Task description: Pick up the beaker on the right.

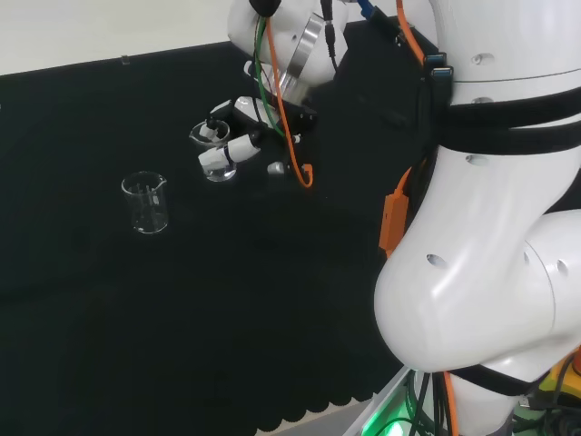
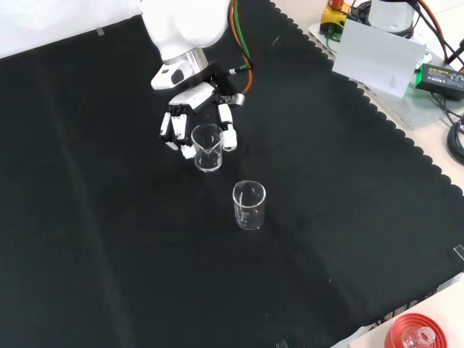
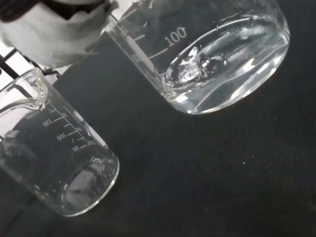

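Note:
Two clear glass beakers stand out against the black cloth. My hand (image 1: 243, 143) (image 2: 190, 98) has its fingers curled round one beaker (image 1: 218, 165) (image 2: 208, 154), with fingers on both sides of the glass. I cannot tell whether its base touches the cloth. The other beaker (image 1: 146, 203) (image 2: 249, 206) stands upright and free, to the left of the hand in the head view and nearer the camera in the front view. In the wrist view the held beaker (image 3: 217, 54) is close beside a blurred white part of the hand (image 3: 54, 34), and the free beaker (image 3: 54, 158) is a little apart.
The arm's white links (image 1: 490, 227) fill the right of the head view. In the front view, a white box (image 2: 377, 58) and cables lie beyond the cloth's scalloped edge at the top right. A red ribbed ring (image 2: 413, 335) sits at the bottom right.

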